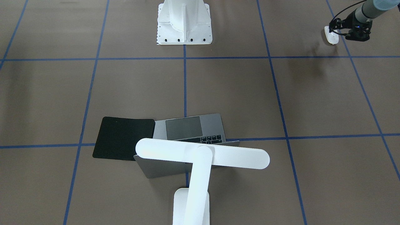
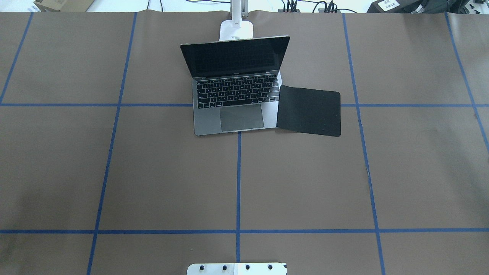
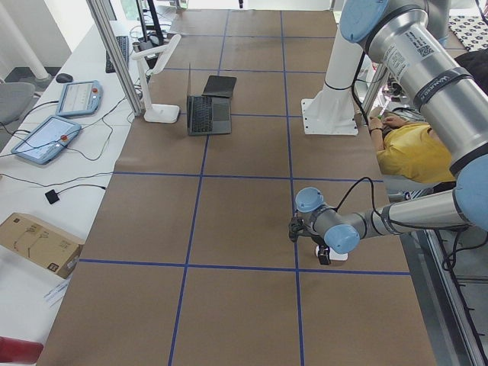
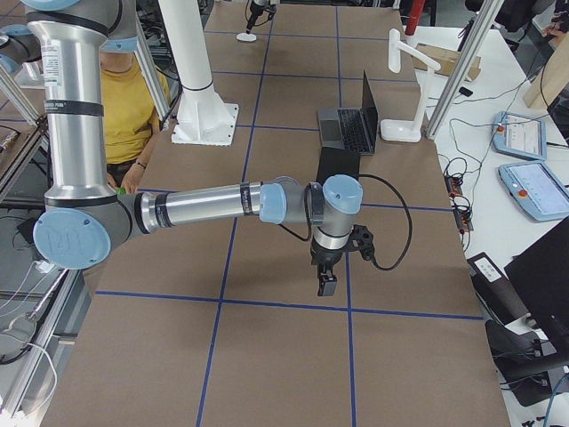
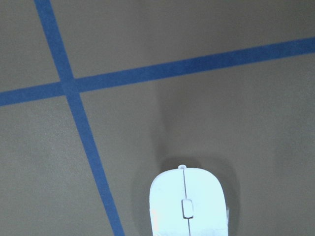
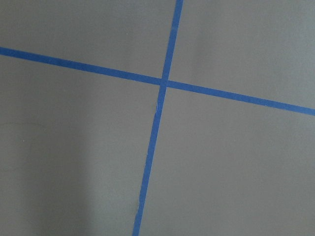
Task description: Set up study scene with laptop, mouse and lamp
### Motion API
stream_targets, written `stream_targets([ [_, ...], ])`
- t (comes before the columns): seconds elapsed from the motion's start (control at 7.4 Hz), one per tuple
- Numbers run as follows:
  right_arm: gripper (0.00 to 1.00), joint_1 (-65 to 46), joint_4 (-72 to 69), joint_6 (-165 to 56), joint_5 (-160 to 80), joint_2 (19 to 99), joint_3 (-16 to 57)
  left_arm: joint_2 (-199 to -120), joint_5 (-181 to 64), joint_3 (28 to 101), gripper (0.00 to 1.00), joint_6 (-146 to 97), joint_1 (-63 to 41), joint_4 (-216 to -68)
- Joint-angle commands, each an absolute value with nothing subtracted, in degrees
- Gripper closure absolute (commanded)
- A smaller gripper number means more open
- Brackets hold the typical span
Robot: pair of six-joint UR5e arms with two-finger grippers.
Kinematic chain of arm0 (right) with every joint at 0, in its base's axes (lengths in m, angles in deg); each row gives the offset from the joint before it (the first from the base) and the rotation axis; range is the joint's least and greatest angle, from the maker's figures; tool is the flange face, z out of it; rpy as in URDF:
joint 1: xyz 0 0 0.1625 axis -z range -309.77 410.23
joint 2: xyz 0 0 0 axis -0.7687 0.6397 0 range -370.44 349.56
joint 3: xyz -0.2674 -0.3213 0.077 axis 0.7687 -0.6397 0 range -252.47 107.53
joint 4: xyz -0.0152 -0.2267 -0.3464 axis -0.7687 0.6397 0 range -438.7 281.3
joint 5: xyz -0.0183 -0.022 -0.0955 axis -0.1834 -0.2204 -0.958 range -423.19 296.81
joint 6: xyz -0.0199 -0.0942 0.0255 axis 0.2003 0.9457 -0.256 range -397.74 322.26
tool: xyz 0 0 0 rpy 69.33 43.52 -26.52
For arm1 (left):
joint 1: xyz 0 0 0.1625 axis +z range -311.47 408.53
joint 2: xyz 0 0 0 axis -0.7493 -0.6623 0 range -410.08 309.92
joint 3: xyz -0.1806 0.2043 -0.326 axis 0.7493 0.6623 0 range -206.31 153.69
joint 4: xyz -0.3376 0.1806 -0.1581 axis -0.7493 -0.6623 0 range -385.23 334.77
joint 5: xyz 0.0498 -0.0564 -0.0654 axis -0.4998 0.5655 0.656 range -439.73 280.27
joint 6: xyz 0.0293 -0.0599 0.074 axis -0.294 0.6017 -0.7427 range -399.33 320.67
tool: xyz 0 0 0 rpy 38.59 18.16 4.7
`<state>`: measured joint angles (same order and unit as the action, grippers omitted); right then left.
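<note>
The laptop (image 2: 233,99) stands open at the table's far middle, screen dark. The lamp (image 1: 203,153) stands behind it, its bar head over the lid and its base (image 2: 237,30) at the far edge. My left gripper (image 1: 335,31) is at the near left of the table, open above the mouse (image 1: 332,38), which lies flat on the table. The mouse fills the bottom of the left wrist view (image 5: 187,204). My right gripper (image 4: 326,283) hangs above the table's right part, pointing down; it is open.
A flat black mat (image 2: 309,110) lies against the laptop's right side, overlapping its edge. The white robot pedestal (image 1: 184,22) stands at the near middle. A person in yellow (image 3: 412,149) sits behind the robot. Blue tape lines cross the brown table.
</note>
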<state>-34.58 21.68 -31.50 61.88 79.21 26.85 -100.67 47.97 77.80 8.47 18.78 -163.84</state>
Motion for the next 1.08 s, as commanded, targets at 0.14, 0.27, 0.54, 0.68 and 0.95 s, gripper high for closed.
stream_targets([
  [0.14,0.0,-34.58,21.67,-31.5,61.88,79.21,26.85,-100.8,48.23,76.61,0.01,8.74,21.72,-164.27],
  [0.27,0.0,-34.58,21.67,-31.5,61.88,79.21,26.85,-100.97,48.32,76.52,0.01,8.92,21.72,-165.23],
  [0.54,0.0,-34.49,21.67,-31.5,61.88,79.21,26.85,-101.5,48.41,75.74,0.02,12.16,21.9,-165.5],
  [0.68,0.0,-34.58,21.67,-31.5,61.88,79.21,26.85,-101.85,48.32,74.6,0.02,12.61,21.9,-166.63],
  [0.95,0.0,-34.58,21.67,-31.5,61.88,79.21,26.85,-103.16,48.41,74.06,0.02,16.63,22.33,-167.44],
])
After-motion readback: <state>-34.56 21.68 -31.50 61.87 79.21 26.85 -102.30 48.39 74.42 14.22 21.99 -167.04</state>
